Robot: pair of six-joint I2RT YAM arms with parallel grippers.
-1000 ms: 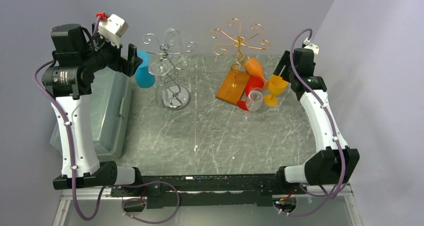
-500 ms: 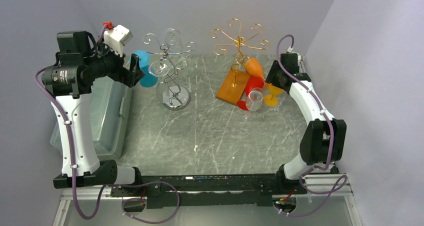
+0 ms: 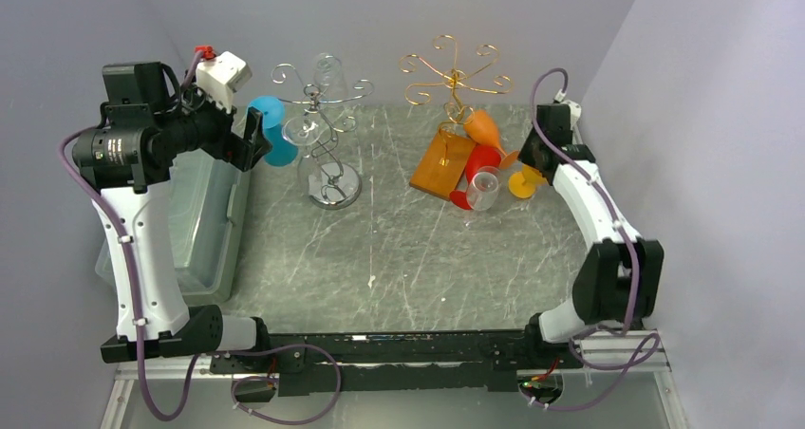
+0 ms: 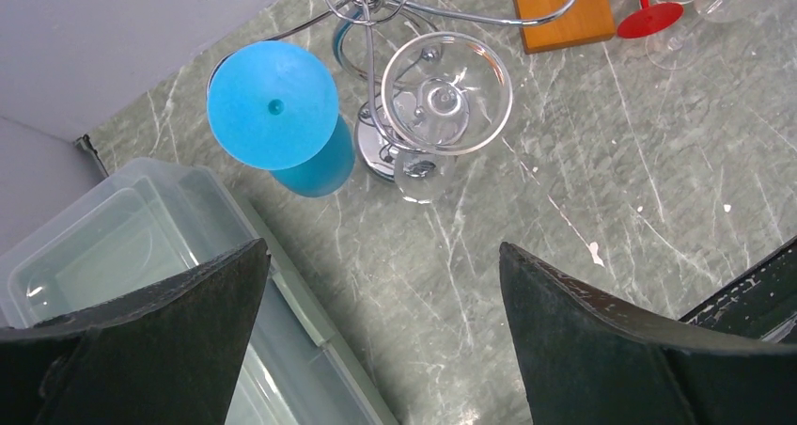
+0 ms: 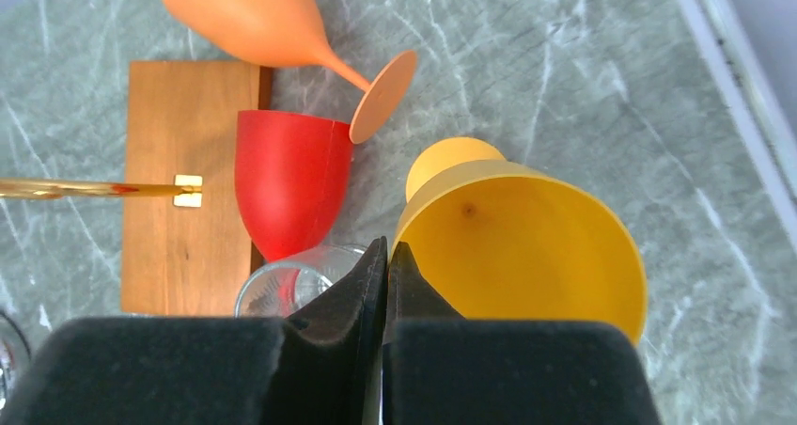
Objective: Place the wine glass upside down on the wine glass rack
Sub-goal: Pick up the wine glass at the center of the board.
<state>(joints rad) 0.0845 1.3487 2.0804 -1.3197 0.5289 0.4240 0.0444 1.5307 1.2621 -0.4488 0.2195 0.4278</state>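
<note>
A grey marbled table (image 3: 399, 249) in a lilac-walled corner is carrying the gold rack (image 3: 454, 76). Just right of that rack's base, the yellow wine glass (image 5: 526, 246) is leaning off upright. This is apparently because the right gripper (image 5: 385, 251) is pinching its rim between closed fingers, probably to lift and invert it. Well left of the rack, the left gripper (image 4: 381, 256) is hovering wide open, holding nothing, out of the way.

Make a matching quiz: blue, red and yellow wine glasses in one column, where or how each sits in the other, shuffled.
1 blue plastic wine glass
2 red plastic wine glass
3 yellow plastic wine glass

A lying beside the wooden board
B beside the shut right end effector
C upside down by the silver wire rack

Pairs: 1-C, 2-A, 3-B
</note>
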